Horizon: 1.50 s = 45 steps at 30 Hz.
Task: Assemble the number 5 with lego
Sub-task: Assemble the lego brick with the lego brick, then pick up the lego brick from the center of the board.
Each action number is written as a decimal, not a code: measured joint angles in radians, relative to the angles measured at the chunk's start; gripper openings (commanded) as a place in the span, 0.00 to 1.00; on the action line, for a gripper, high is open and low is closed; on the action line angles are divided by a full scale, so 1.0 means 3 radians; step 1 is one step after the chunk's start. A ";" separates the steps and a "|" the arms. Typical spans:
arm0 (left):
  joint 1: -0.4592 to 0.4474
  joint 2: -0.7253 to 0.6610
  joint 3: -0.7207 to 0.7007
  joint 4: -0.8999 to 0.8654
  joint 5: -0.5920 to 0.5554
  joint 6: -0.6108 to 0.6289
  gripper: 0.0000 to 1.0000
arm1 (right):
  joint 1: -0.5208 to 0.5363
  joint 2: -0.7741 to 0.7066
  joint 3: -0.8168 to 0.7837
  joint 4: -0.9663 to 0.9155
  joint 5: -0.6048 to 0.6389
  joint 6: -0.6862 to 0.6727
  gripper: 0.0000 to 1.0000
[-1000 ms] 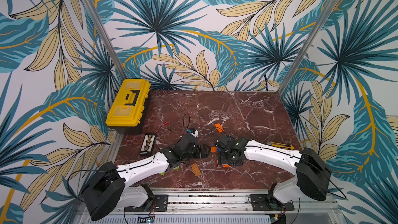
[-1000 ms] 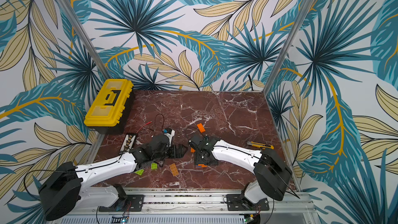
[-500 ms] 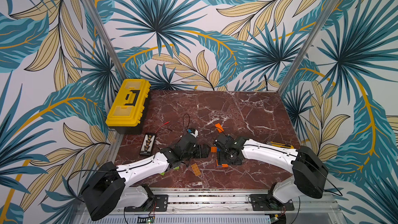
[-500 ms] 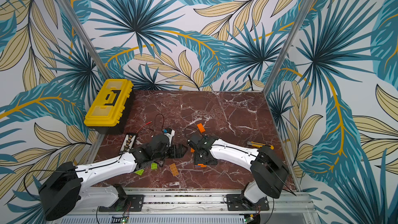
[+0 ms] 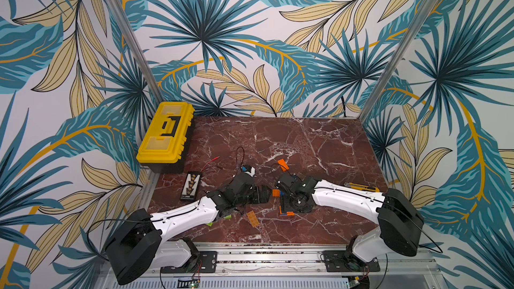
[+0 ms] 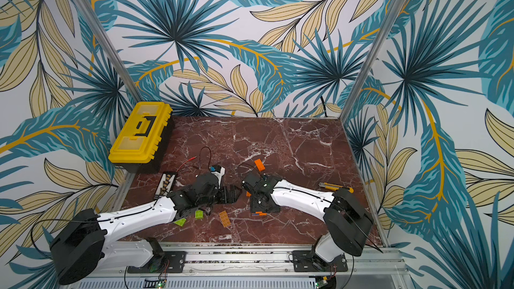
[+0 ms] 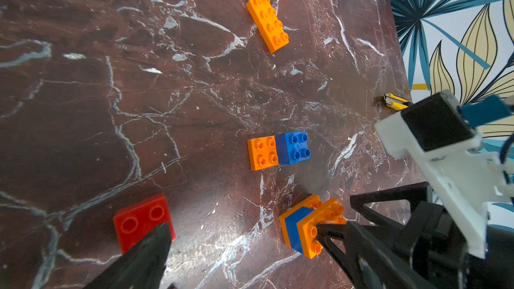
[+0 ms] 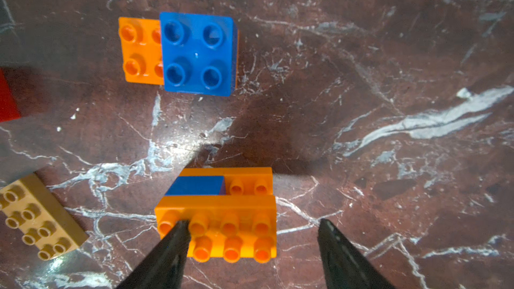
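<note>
In both top views the right end effector [image 8: 251,223] hides most of the orange-and-blue plastic brick stack [image 5: 288,213]; the red square brick [image 8: 7,94] is edge-cropped in the right wrist view.

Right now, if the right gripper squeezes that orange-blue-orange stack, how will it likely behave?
Probably stiff: the orange-blue-orange stack is hard studded plastic. The blue brick props only half the top brick, so off-centre pressure from the right gripper might lever it loose. Glossy sides may slip.

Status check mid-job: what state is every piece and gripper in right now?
orange-blue-orange stack, joined, ungripped
left gripper, open, empty
right gripper, open, one finger at the stack's studs
blue brick, pressed onto half an orange brick
long orange brick, loose, studs up
red brick, loose, studs up
tan brick, loose, studs up
lime green bricks, loose
yellow toolbox, shut
</note>
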<state>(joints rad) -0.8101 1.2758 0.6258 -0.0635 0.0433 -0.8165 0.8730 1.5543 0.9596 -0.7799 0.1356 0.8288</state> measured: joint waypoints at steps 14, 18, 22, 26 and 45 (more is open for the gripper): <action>0.0000 0.0000 0.0000 0.0000 -0.0008 0.0001 1.00 | 0.0045 0.0047 0.0118 -0.0111 0.0095 -0.0084 0.76; 0.0000 0.0000 0.0000 -0.0001 -0.0008 0.0003 1.00 | 0.0045 0.0056 0.0144 -0.0137 0.0097 -0.0098 0.76; 0.0000 0.0000 0.0000 -0.0001 -0.0008 0.0005 1.00 | 0.0045 0.0055 0.0156 -0.0172 0.0094 -0.0098 0.79; 0.0000 0.0000 0.0000 -0.0001 -0.0008 0.0014 1.00 | 0.0051 0.0036 0.0156 -0.0202 0.0095 -0.0095 0.83; 0.0000 -0.0076 -0.0010 -0.0015 -0.0135 0.0013 1.00 | 0.0057 -0.0080 0.0024 0.0174 -0.0154 -0.0111 0.99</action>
<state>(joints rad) -0.8101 1.2530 0.6228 -0.0681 0.0029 -0.8127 0.8902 1.5303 0.9668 -0.7277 0.0895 0.7956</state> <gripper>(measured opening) 0.997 0.989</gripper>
